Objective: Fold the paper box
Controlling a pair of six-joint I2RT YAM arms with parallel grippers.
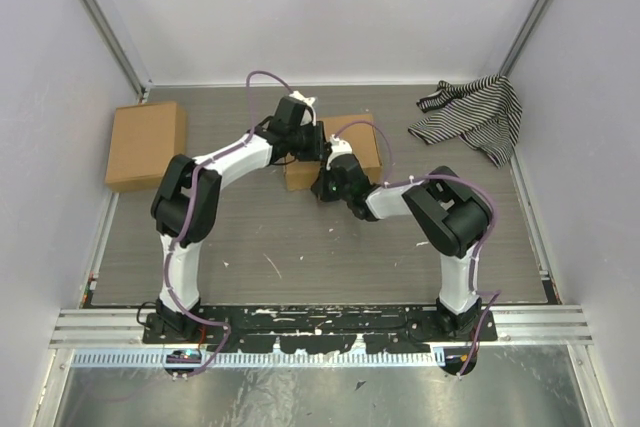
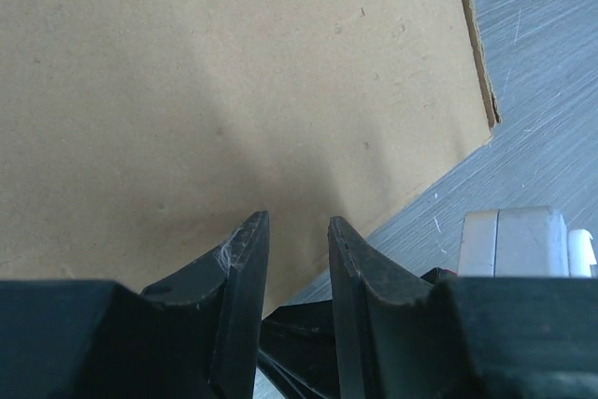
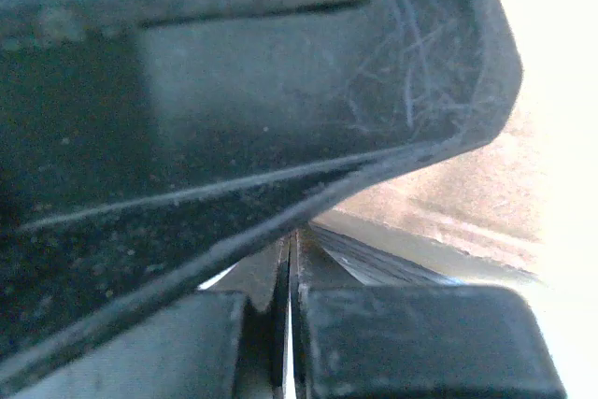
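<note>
On the grey table (image 1: 300,247), the right gripper (image 3: 290,254) sits at the near edge of the paper box (image 1: 362,152), its fingers pressed together with nothing visible between them. Just beyond, the left gripper (image 2: 297,223) hangs over the box's flat brown panel, its fingers slightly parted and holding nothing. The box lies mid-table. A second cardboard box (image 1: 145,145) stands far left, and a striped cloth (image 1: 470,115) lies crumpled in the far right corner
</note>
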